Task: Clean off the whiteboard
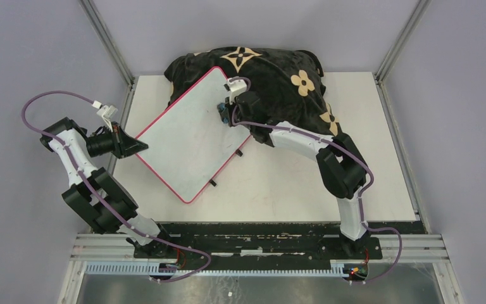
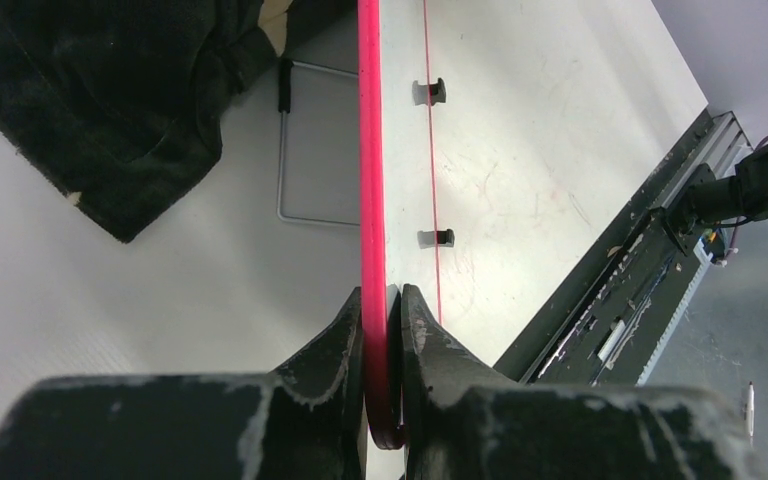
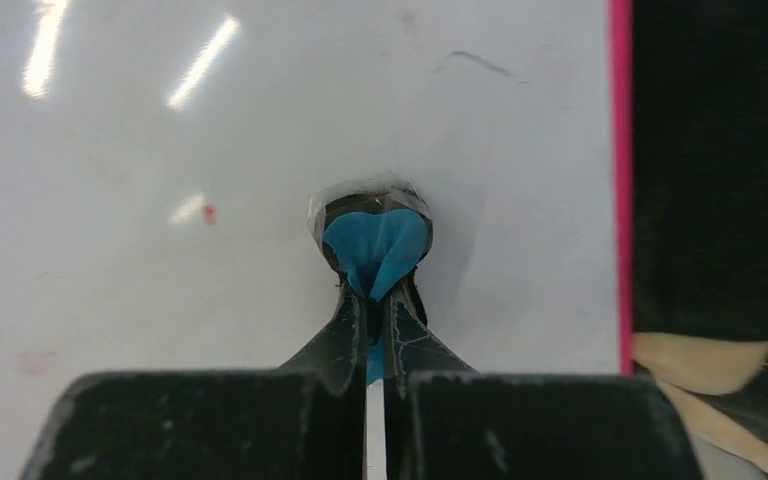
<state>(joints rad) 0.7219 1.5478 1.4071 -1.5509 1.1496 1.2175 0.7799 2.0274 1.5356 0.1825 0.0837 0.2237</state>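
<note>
The whiteboard (image 1: 190, 142), white with a pink-red rim, lies tilted on the table with its far corner resting on the black floral cushion (image 1: 278, 69). My left gripper (image 1: 140, 145) is shut on the board's left rim (image 2: 370, 150), one jaw on each face, seen edge-on in the left wrist view (image 2: 392, 300). My right gripper (image 1: 226, 114) is shut on a small blue cloth wad (image 3: 375, 240) and presses it on the board's surface (image 3: 160, 150) near the far right rim. A tiny red mark (image 3: 208, 213) and faint pink smears show on the board.
The cushion (image 3: 720, 150) lies just past the board's right rim. Two small black feet (image 1: 239, 152) (image 1: 214, 183) stick out along the board's near edge. A wire stand (image 2: 290, 140) shows under the board. The black rail (image 1: 259, 231) bounds the table's near edge.
</note>
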